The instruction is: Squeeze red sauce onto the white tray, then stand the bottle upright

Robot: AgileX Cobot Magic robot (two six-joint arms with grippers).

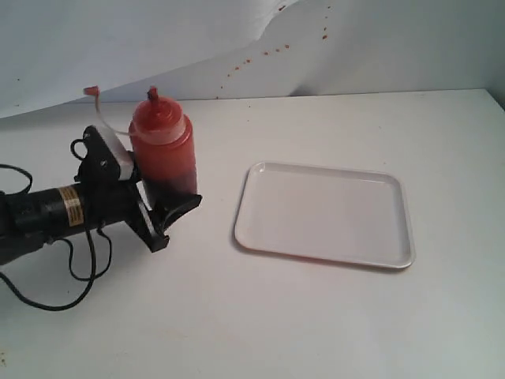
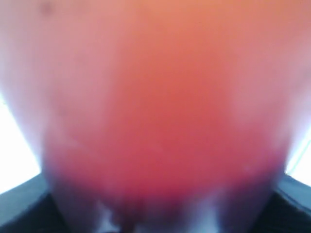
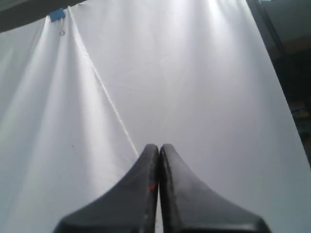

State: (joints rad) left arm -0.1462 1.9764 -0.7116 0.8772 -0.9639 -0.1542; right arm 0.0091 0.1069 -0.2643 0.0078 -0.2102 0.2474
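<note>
Red translucent bottle (image 1: 163, 158) upright, domed cap (image 1: 160, 122), pointed nozzle (image 1: 152, 95).

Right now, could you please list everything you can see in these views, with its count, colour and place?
bottle: one, translucent red with pale cap, upright in the left gripper above the table, left of the tray
red sauce: dark red, inside the bottle
white tray: one, white, flat on the table
table: one, white
backdrop sheet: one, white, behind the table, with red-brown specks
clip: one, blue, on a white sheet's edge
cable: black, beside the left arm
left gripper: one, black, fingers around the bottle's lower half, apparently gripping
right gripper: one, black, fingers shut, empty
</note>
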